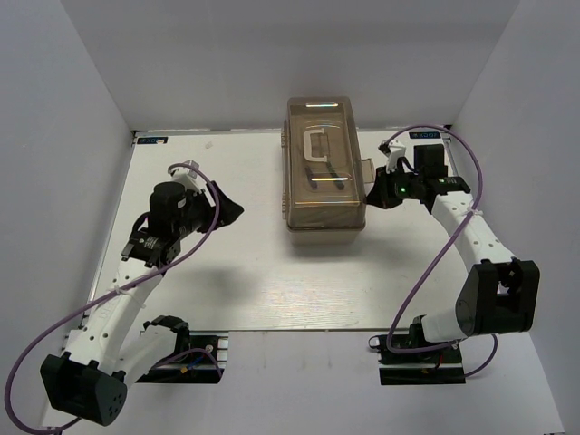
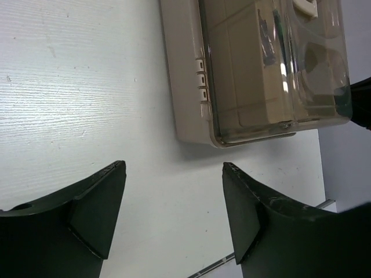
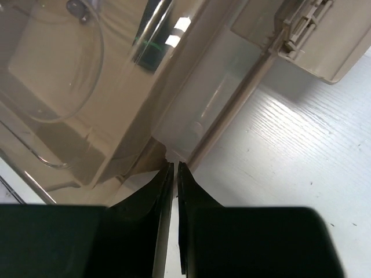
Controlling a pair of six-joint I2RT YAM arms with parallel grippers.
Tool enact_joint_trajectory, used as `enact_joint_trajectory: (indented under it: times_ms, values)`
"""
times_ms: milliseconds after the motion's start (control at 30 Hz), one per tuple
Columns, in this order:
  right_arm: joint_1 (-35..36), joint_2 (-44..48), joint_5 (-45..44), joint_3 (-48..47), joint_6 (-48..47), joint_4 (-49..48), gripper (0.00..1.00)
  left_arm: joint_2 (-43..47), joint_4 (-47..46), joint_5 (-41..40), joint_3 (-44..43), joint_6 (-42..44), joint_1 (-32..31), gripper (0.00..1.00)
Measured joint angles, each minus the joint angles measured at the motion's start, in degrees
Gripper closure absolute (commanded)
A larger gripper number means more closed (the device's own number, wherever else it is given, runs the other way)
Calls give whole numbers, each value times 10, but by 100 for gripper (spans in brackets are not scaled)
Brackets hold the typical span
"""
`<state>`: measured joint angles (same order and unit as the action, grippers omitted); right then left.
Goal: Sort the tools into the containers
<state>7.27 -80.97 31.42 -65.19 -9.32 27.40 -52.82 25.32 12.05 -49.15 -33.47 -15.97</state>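
The toolbox [image 1: 324,195] stands closed at the table's middle back, with a translucent brown lid and a white handle [image 1: 317,145]. Dark tool shapes [image 1: 326,181] show dimly through the lid; I cannot tell which tools they are. No tools lie loose on the table. My left gripper [image 1: 234,210] is open and empty, hovering left of the box; its view shows the box's beige side [image 2: 188,87] beyond the gripper [image 2: 174,168]. My right gripper [image 1: 373,195] is shut and empty, its tips [image 3: 175,165] at the box's right side wall [image 3: 197,116], below the lid's rim.
A beige latch [image 3: 301,29] sticks out from the box's right side. White walls enclose the table on the left, back and right. The table's near edge [image 2: 272,229] runs well clear of the left fingers. Purple cables loop off both arms.
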Motion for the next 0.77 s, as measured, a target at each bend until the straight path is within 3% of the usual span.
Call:
enact_joint_trajectory:
  times_ms: [167, 233, 367, 400, 433, 767]
  values:
    - [11, 1, -34, -1, -3, 7, 73, 2, 16, -8, -2, 5, 0, 22]
    - [15, 5, -70, 0, -12, 14, 65, 4, 31, -16, -7, 15, 0, 17]
    - [18, 45, -129, 11, -39, 33, 24, 18, 59, -33, -19, 31, 0, 8]
    - [18, 62, -140, 17, -45, 39, 10, 23, 64, -37, -23, 35, 0, 6]
    - [18, 80, -150, 22, -49, 47, 10, 28, 67, -39, -24, 39, 0, 0]
    - [21, 166, -206, 37, 0, 137, 10, 63, 77, -35, -27, 73, 0, 0]
